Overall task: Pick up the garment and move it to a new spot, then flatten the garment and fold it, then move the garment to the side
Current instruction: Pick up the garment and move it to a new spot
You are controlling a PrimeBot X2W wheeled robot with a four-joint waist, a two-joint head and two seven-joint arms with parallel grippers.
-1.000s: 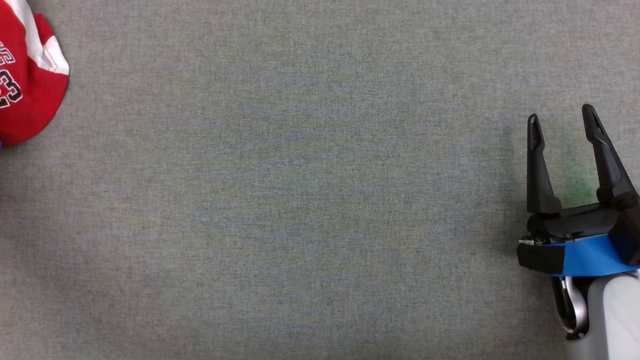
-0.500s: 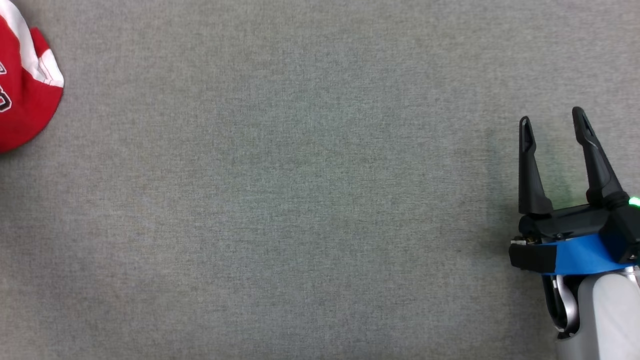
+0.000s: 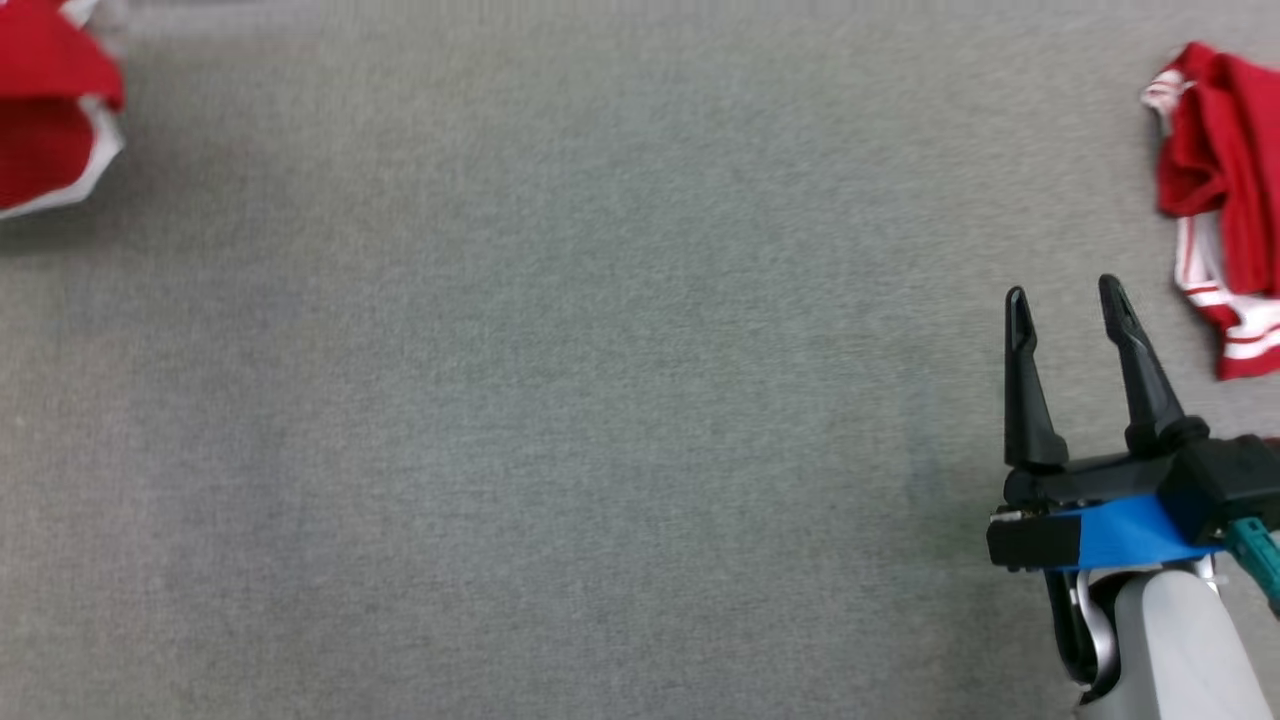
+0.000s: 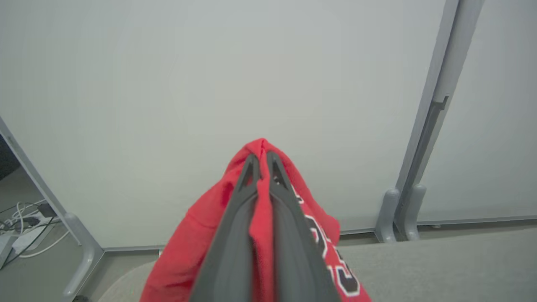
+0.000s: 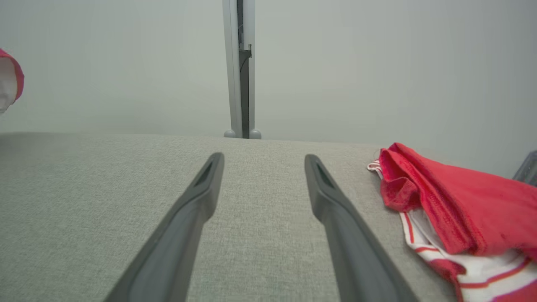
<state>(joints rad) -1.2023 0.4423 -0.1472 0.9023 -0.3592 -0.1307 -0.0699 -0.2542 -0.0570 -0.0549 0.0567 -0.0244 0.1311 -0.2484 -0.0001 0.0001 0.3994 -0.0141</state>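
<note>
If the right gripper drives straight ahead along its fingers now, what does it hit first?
Nothing close, it seems: the right gripper, open, points over bare gray table toward its far edge and the partition post. The red-and-white garment lies right of that line. Depth is hard to judge.

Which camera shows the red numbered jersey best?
The left wrist view: the red jersey hangs close up, pinched between the shut left jaws, its black numbers showing. The head view catches a blurred red-and-white corner at top left; the right wrist view, a sliver at its left edge.
</note>
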